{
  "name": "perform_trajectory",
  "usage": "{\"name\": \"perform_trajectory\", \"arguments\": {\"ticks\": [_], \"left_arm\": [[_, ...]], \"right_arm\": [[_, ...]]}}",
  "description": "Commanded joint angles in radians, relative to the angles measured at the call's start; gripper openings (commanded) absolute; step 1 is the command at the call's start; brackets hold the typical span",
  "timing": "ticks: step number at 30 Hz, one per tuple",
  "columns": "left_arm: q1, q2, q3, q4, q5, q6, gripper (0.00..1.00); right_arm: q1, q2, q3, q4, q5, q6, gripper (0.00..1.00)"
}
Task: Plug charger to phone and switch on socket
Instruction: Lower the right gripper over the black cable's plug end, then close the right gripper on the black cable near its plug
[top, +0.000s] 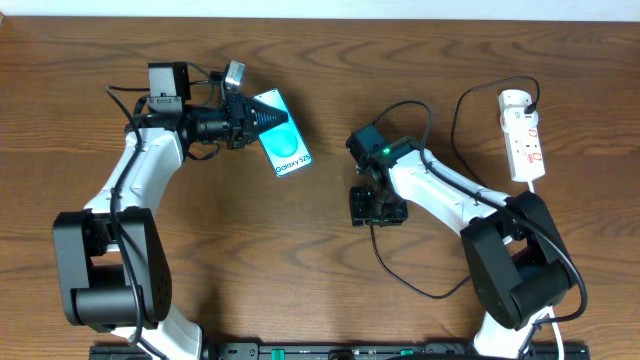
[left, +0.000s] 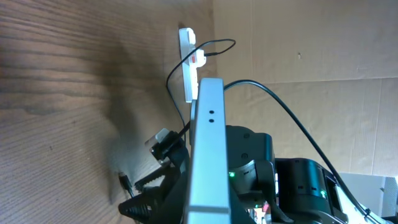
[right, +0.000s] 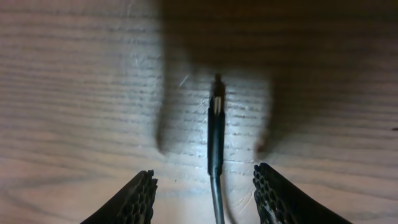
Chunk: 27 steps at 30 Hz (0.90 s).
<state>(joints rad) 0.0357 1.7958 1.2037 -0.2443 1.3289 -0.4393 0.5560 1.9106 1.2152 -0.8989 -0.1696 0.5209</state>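
The phone (top: 286, 150), blue screen up, is tilted at the back left with my left gripper (top: 262, 118) shut on its far end. In the left wrist view the phone (left: 208, 137) shows edge-on, with the socket (left: 188, 62) beyond it. The white socket (top: 522, 135) lies at the far right. The charger (top: 400, 275) trails as a thin black cable across the table. Its plug tip (right: 215, 134) lies flat on the wood. My right gripper (right: 205, 174) points down over it, open, one finger on each side of the cable without touching it.
The black cable loops from the socket under the right forearm and back toward the table centre. Bare wood lies between the phone and the right gripper (top: 378, 205). A cardboard wall (left: 311, 56) stands to the right of the table.
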Motion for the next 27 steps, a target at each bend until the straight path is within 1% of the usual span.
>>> {"name": "perform_trajectory", "arguments": {"ticks": [1,8,17,23,27], "left_arm": [[0.002,0.005,0.008,-0.002,0.021,0.021,0.07],[0.002,0.005,0.008,-0.007,0.021,0.021,0.07],[0.002,0.005,0.008,-0.009,0.021,0.024,0.07],[0.002,0.005,0.008,-0.01,0.021,0.024,0.07],[0.002,0.005,0.008,-0.01,0.021,0.024,0.07]], "right_arm": [[0.011,0.009,-0.006,0.002,0.037,0.03,0.51],[0.013,0.027,-0.006,0.006,0.036,0.032,0.47],[0.02,0.039,-0.006,0.01,0.037,0.033,0.47],[0.02,0.039,-0.006,0.016,0.037,0.033,0.4],[0.02,0.039,-0.006,0.017,0.061,0.043,0.38]]}}
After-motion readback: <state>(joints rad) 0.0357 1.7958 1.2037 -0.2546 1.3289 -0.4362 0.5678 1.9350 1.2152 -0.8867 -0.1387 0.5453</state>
